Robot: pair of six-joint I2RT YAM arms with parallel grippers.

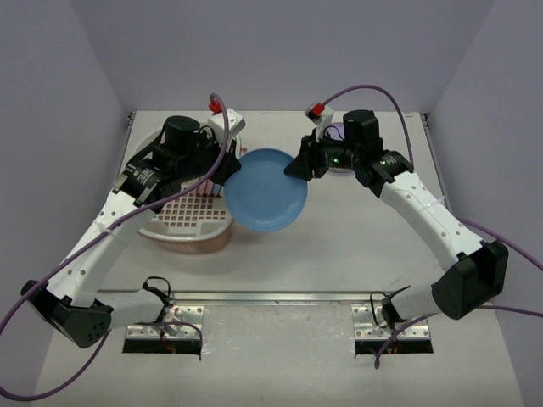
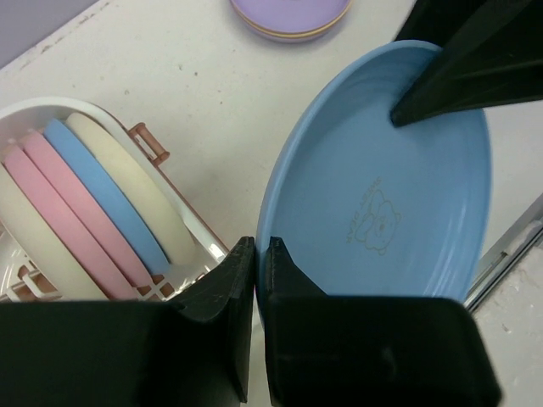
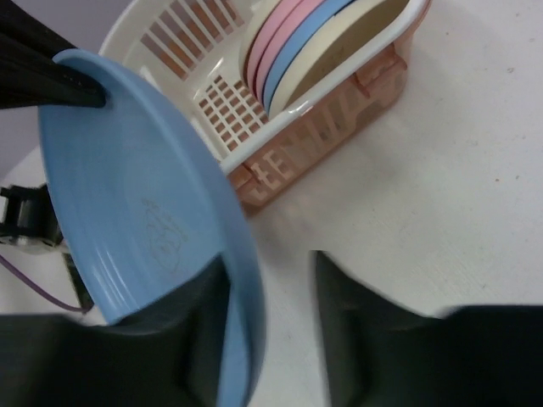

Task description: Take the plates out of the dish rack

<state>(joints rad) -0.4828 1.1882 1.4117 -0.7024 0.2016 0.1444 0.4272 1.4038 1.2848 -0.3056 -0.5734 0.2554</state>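
Blue plate (image 1: 265, 191) hung between the two arms, just right of the rack (image 1: 191, 231), where the other plates (image 2: 85, 212) (pink, blue, cream) stood on edge. Left gripper (image 2: 257, 250) pinched its rim tight. Right gripper (image 3: 267, 264) straddled the opposite rim, fingers spread, one side not touching.

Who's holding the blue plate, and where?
The left gripper pinches the blue plate by its rim. The right gripper straddles the opposite rim, with a gap showing, so it is not clamped.
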